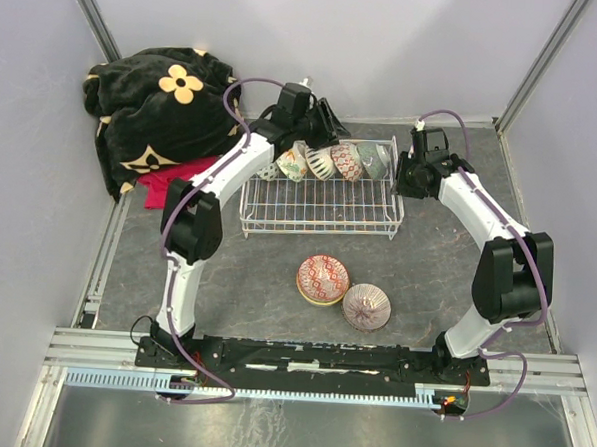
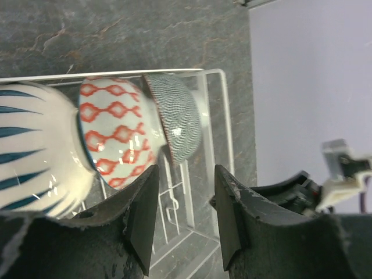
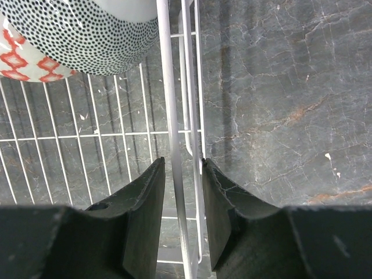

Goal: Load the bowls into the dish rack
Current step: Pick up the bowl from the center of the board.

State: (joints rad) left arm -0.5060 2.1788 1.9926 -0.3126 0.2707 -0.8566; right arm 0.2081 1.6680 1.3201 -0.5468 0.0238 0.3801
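Left jaws spread; right jaws straddle the white wire dish rack [image 1: 316, 230], pinch unclear. Two patterned ceramic bowls [image 1: 323, 280] lie nearward, closer to my right.

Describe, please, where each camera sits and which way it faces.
Top external: above and behind the bases, looking down on both arms and the dish rack.
Left wrist: looks past the left gripper at racked bowls.
Right wrist: looking down past the right gripper, which straddles the rack's side wire.
Both wrist views share the red-diamond bowl.
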